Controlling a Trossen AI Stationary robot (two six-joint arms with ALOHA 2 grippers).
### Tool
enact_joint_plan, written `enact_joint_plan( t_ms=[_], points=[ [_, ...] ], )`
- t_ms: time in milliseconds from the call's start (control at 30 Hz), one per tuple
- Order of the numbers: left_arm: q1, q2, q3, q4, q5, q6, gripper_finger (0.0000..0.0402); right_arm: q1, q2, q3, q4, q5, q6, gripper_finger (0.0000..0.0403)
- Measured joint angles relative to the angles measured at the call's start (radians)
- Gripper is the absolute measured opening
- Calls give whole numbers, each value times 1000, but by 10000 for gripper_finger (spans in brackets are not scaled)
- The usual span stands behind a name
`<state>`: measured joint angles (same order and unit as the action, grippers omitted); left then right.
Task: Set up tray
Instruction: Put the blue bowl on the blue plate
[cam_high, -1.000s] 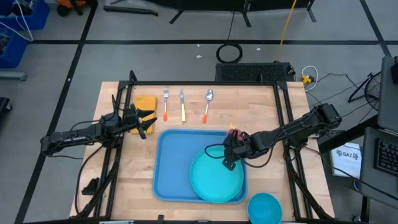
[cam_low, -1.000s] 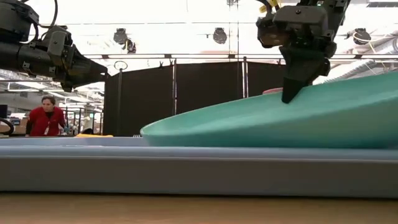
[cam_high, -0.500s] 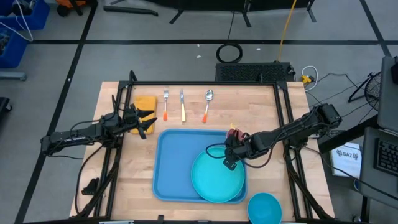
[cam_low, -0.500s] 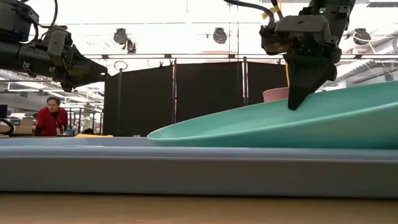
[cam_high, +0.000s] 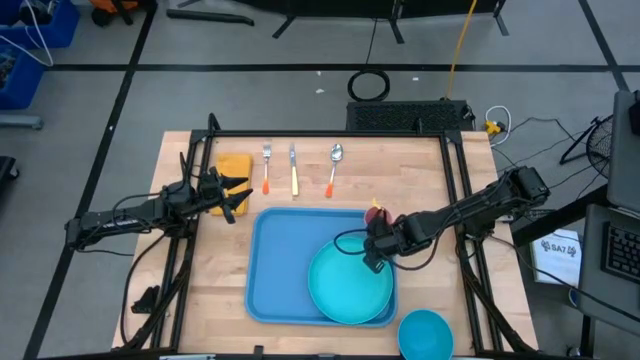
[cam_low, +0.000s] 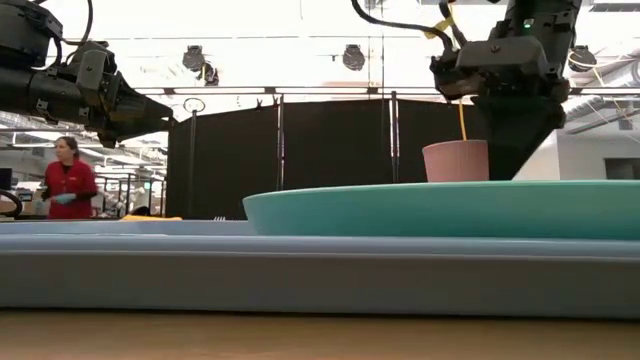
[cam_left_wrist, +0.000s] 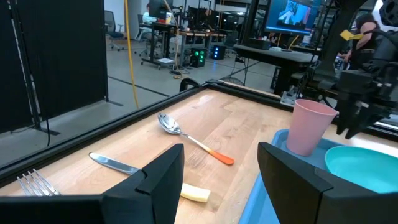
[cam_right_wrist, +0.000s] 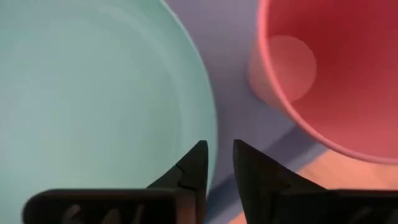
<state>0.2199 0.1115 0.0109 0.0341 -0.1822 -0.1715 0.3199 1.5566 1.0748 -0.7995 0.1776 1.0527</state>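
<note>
The right gripper, fingers slightly parted, is releasing the teal plate lying lower right on the tray; the left gripper is hovering open at frame left; the teal bowl probably goes next

Robotics lab or test hall, not a home. Wooden tabletop boxed in by a black metal frame, standing on grey floor marked with dark tape lines. Cables coiled loose on the floor; yellow cord hanging down. Black partition panels behind the rig, industrial lamps overhead. Beyond: workbenches with lit monitors and equipment racks. A person in a red top is standing at a distant bench.
</note>
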Motion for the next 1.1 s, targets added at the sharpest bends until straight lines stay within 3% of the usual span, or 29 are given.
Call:
enact_joint_plan(
  t_ms=[267,433,533,667,800,967,1100],
  points=[
    [0,0,0,0,0,0,209,19,-69,-2,100,2,-47,99],
    [0,0,0,0,1,0,209,110,-182,-2,303,-2,-178,95],
    [0,0,0,0,1,4,209,197,-240,-9,415,-80,-199,92],
    [0,0,0,0,1,5,209,314,-290,-56,484,-130,-19,89],
    [0,0,0,0,-1,5,209,375,-297,-99,393,-144,251,89],
    [0,0,0,0,-1,5,209,421,-297,-174,347,-311,603,89],
    [0,0,0,0,-2,-9,209,454,-300,-198,319,-414,716,89]
  ],
)
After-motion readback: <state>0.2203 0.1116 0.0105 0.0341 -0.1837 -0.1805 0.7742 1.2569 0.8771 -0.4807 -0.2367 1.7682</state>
